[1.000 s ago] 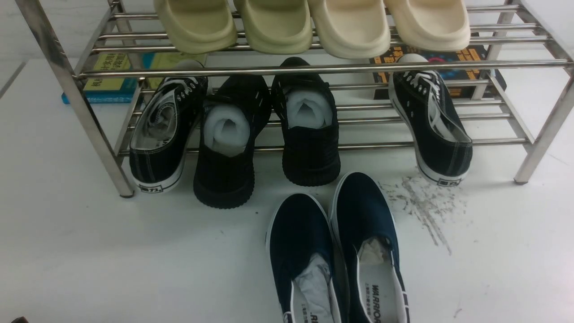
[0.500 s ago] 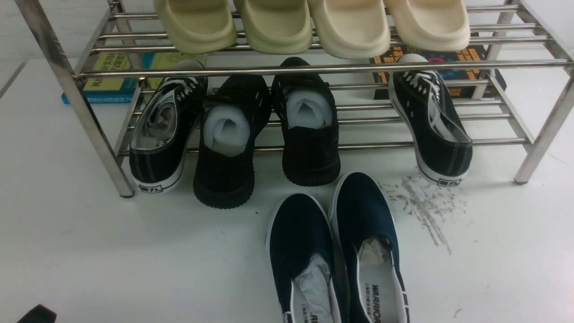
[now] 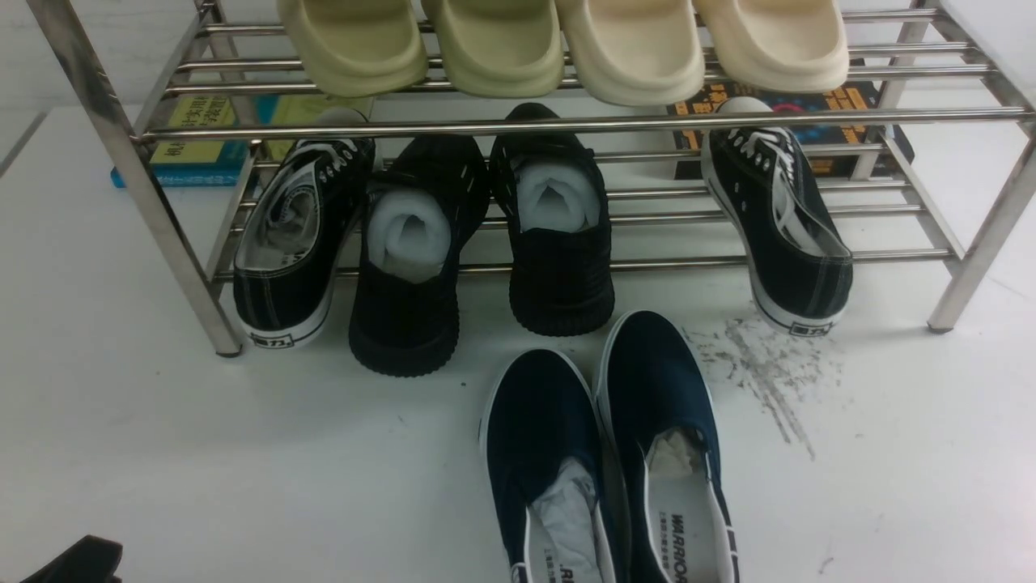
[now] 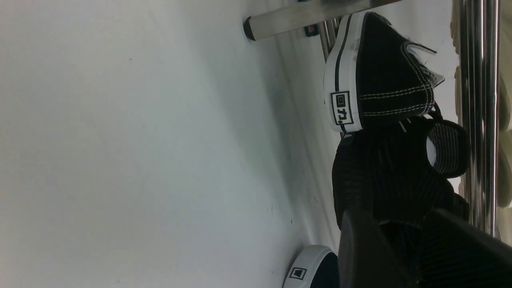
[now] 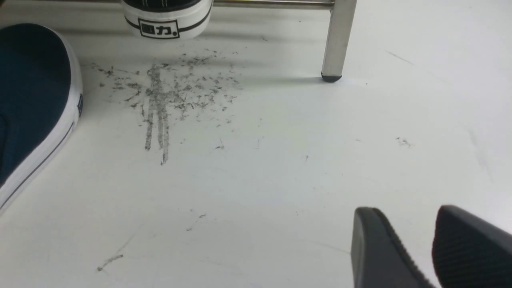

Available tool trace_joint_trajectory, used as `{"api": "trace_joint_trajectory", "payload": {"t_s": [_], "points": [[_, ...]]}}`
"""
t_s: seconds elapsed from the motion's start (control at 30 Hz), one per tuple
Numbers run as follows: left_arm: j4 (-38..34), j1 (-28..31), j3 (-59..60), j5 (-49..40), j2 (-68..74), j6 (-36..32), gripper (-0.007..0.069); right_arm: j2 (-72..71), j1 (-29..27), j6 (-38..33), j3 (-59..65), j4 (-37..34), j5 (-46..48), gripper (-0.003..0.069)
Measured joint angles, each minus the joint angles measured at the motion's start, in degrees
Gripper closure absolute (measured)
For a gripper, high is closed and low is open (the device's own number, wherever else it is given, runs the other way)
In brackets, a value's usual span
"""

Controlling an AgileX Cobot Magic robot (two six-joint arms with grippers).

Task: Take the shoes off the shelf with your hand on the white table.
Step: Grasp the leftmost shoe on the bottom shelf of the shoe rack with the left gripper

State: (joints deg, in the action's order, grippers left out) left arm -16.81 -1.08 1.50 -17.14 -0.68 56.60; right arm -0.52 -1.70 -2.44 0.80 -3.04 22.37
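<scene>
Black shoes (image 3: pixel 558 283) sitting on the shelf (image 3: pixel 566 124), both grippers empty

Pair's side by side on the bottom tier w/ white paper stuffed in, heels poking out past the front bar, a canvas sneaker (image 3: pixel 283 275) just to their left. Navy slip-ons (image 3: pixel 550 429) are on the table (image 3: pixel 202 453) in front. Left gripper (image 3: pixel 81 560) is low in the near-left corner, well apart from the shoes, fingers parted, nothing between em. Right gripper (image 5: pixel 402 216) also parted, over bare table near the scuff marks (image 5: pixel 160 96).

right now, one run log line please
stage: pre-grasp | black knit sneakers: on shelf lower tier | left end effector: open, empty | right end effector: open, empty | navy slip-ons: on white table
</scene>
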Motion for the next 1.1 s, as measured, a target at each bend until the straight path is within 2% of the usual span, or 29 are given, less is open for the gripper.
{"api": "trace_joint_trajectory", "payload": {"t_s": [0.43, 0.53, 0.6, 0.63, 0.7, 0.73, 0.77, 0.83, 0.93, 1.1], "points": [[6.14, 0.00, -0.24, 6.94, 0.00, -3.15, 0.0395, 0.00, 0.00, 0.00, 0.00, 0.00, 0.00, 0.0422], [9.68, 0.00, -6.28, -0.99, 0.00, -11.74, 0.0475, 0.00, 0.00, 0.00, 0.00, 0.00, 0.00, 0.0422], [12.77, 0.00, -14.06, -8.39, 2.01, -16.01, 0.0571, 0.00, 0.00, 0.00, 0.00, 0.00, 0.00, 0.0422], [13.09, 0.00, -14.71, -9.03, 2.01, -16.29, 0.0571, 0.00, 0.00, 0.00, 0.00, 0.00, 0.00, 0.0422], [16.16, 0.00, -22.05, -17.13, 7.68, -18.01, 0.0620, 0.00, 0.00, 0.00, 0.00, 0.00, 0.00, 0.0422], [16.48, 0.00, -22.62, -17.81, 8.87, -18.02, 0.0622, 0.00, 0.00, 0.00, 0.00, 0.00, 0.00, 0.0422], [17.45, 0.00, -28.04, -24.44, 15.65, -19.15, 0.0624, 0.00, 0.00, 0.00, 0.00, 0.00, 0.00, 0.0422], [17.60, 0.00, -32.21, -29.37, 21.60, -21.14, 0.0624, 0.00, 0.00, 0.00, 0.00, 0.00, 0.00, 0.0422], [17.67, 0.00, -39.73, -36.97, 32.18, -26.99, 0.0624, 0.00, 0.00, 0.00, 0.00, 0.00, 0.00, 0.0422], [17.19, 0.00, -51.18, -42.68, 47.37, -35.06, 0.0616, 0.00, 0.00, 0.00, 0.00, 0.00, 0.00, 0.0422]]}}
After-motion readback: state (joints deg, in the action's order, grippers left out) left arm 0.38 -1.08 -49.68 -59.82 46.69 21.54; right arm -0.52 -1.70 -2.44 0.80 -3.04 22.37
